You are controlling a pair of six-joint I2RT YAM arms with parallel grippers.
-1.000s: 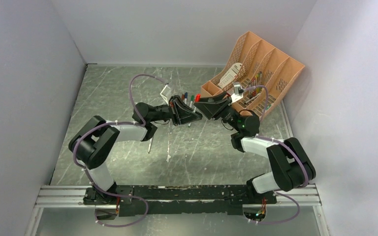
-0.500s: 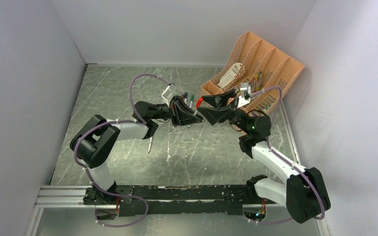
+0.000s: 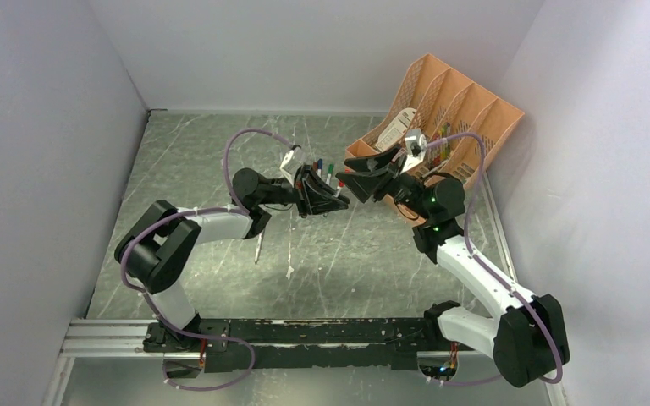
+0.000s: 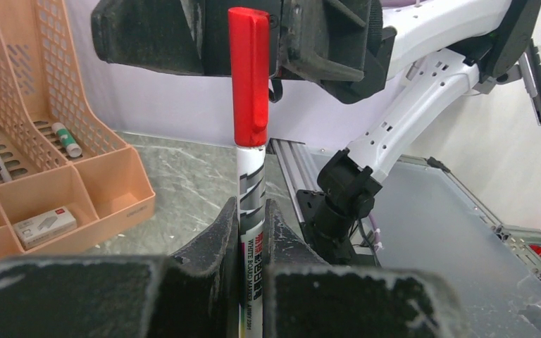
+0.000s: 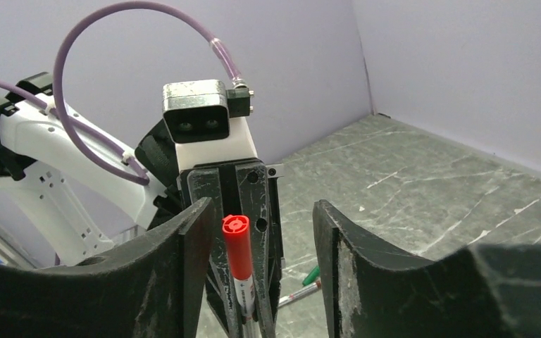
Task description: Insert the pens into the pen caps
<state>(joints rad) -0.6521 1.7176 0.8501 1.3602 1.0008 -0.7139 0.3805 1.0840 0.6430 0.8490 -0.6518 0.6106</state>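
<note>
My left gripper (image 3: 332, 196) is shut on a whitish pen (image 4: 251, 190) and holds it upright above the table (image 3: 212, 161). A red pen cap (image 4: 249, 74) sits on the pen's top end. My right gripper (image 5: 264, 232) is open, its fingers (image 4: 327, 42) standing on either side of the red cap (image 5: 237, 246) without pinching it. The left finger is the closer one. More pens and caps, blue, green and red, lie just behind the grippers (image 3: 322, 168). A green cap (image 5: 312, 274) and a pen (image 5: 299, 293) lie on the table below.
An orange organiser (image 3: 453, 118) stands at the back right, with bunched pens and a small box in it (image 4: 40, 227). One loose pen lies on the table left of centre (image 3: 258, 248). Grey walls close the left, back and right sides.
My right arm has risen slightly, and its jaws now stand open around the red cap. My left gripper has sunk slightly, still holding the pen.
</note>
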